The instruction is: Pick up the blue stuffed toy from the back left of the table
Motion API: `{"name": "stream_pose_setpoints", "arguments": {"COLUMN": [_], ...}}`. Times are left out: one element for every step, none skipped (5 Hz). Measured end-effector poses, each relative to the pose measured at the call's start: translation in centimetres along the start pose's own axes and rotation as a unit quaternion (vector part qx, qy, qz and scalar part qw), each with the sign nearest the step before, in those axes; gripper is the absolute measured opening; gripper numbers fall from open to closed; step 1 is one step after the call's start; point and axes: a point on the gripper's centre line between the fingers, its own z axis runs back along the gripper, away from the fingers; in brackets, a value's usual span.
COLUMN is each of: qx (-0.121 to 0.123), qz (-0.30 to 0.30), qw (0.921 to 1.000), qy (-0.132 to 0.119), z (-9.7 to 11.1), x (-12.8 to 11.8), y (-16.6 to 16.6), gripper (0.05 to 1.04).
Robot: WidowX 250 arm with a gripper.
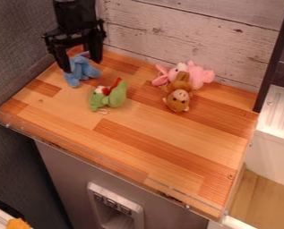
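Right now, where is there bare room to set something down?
The wooden top between the green toy, brown toy and clear front rim. Crowded: back left, the end effector by the blue toy; the pink toy beside the brown one.

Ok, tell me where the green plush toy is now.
In the camera view, the green plush toy lies left of centre on the wooden tabletop, right of and nearer the camera than the blue plush toy at the gripper.

Near the worktop's far left corner, the gripper partly hides a blue toy, and a brown toy partly covers a pink toy.
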Motion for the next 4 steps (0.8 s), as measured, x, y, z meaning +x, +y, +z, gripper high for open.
{"name": "stream_pose_setpoints", "arguments": {"qx": [0.002, 0.002, 0.008, 0.011], "qz": [0.002, -0.051, -0.127, -0.195], "qw": [1.0, 0.9987, 0.9919, 0.9807], "qy": [0.001, -0.004, -0.001, 0.0], "z": [0.0, -0.1, -0.7, -1.0], "x": [1.1, 2.0, 2.6, 2.6], "y": [-0.2, -0.8, -1.4, -2.4], "gripper": [0.999, 0.999, 0.999, 1.0]}}
